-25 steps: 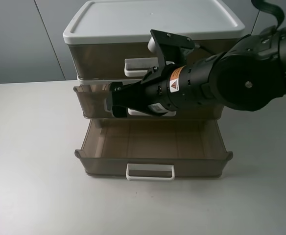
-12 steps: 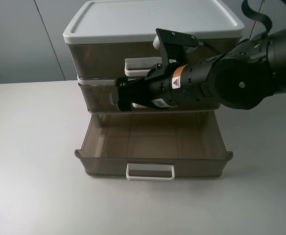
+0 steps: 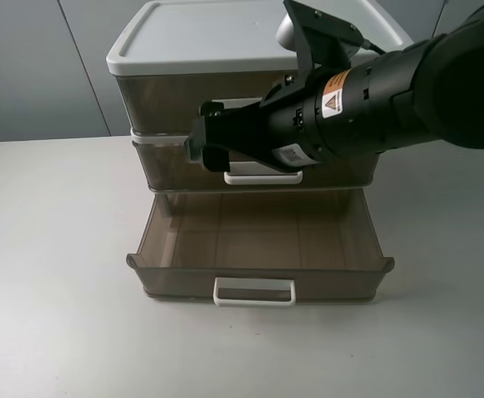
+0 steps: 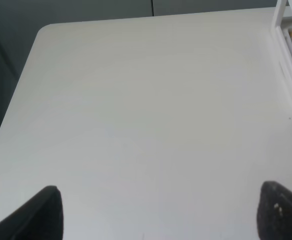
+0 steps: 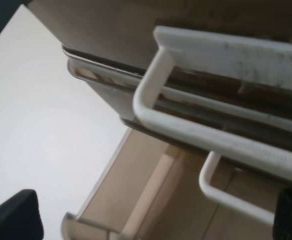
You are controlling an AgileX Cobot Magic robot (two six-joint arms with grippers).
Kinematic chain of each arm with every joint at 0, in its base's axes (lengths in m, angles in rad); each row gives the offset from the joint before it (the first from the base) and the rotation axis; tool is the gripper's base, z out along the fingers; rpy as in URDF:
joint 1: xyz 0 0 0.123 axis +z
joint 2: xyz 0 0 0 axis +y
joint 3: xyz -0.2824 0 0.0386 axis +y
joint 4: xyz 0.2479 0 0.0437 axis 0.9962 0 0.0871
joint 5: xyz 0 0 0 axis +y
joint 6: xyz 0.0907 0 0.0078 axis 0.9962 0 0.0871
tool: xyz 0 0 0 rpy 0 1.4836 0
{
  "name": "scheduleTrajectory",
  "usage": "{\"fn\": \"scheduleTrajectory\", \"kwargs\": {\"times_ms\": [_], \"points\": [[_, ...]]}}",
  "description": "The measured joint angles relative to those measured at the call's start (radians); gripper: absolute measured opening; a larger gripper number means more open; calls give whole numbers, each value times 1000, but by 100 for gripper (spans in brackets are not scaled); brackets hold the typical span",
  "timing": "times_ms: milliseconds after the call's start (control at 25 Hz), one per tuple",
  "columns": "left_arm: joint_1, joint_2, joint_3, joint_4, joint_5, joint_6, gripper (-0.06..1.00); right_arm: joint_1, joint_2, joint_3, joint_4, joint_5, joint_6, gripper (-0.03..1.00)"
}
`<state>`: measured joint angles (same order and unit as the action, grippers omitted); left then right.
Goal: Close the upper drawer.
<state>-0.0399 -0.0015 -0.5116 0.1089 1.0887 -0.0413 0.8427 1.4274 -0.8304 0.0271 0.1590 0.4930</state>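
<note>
A three-drawer cabinet (image 3: 192, 46) with smoky brown drawers and a white top stands at the back of the table. The upper of the two lower drawers (image 3: 167, 166) is pushed in flush, its white handle (image 3: 263, 177) showing under my right arm. The bottom drawer (image 3: 258, 240) stands pulled out and empty. My right gripper (image 3: 207, 145) is open and hovers just in front of the cabinet, holding nothing. In the right wrist view the open gripper (image 5: 151, 217) looks at two white handles (image 5: 196, 130) and the open bottom drawer (image 5: 136, 200). My left gripper (image 4: 163, 212) is open over bare table.
The white table (image 3: 51, 290) surrounds the cabinet. The open bottom drawer's handle (image 3: 254, 291) sticks out toward the front edge. A white frame (image 4: 291, 55) shows at the edge of the left wrist view. A grey wall stands behind.
The upper open drawer has gone from partly pulled out to fully in. My right gripper has since risen a little.
</note>
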Motion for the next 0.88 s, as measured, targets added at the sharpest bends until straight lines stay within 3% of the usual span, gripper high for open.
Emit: {"fn": "scheduleTrajectory", "kwargs": {"times_ms": [200,320,720,880], "points": [[0,0,0,0,0,0,74,10,-80,0,46,91,-25,70],[0,0,0,0,0,0,74,-28,-113,0,56,168,-65,70],[0,0,0,0,0,0,74,-279,-252,0,59,506,-220,70],[0,0,0,0,0,0,74,-421,-295,0,-6,594,-240,70]]}}
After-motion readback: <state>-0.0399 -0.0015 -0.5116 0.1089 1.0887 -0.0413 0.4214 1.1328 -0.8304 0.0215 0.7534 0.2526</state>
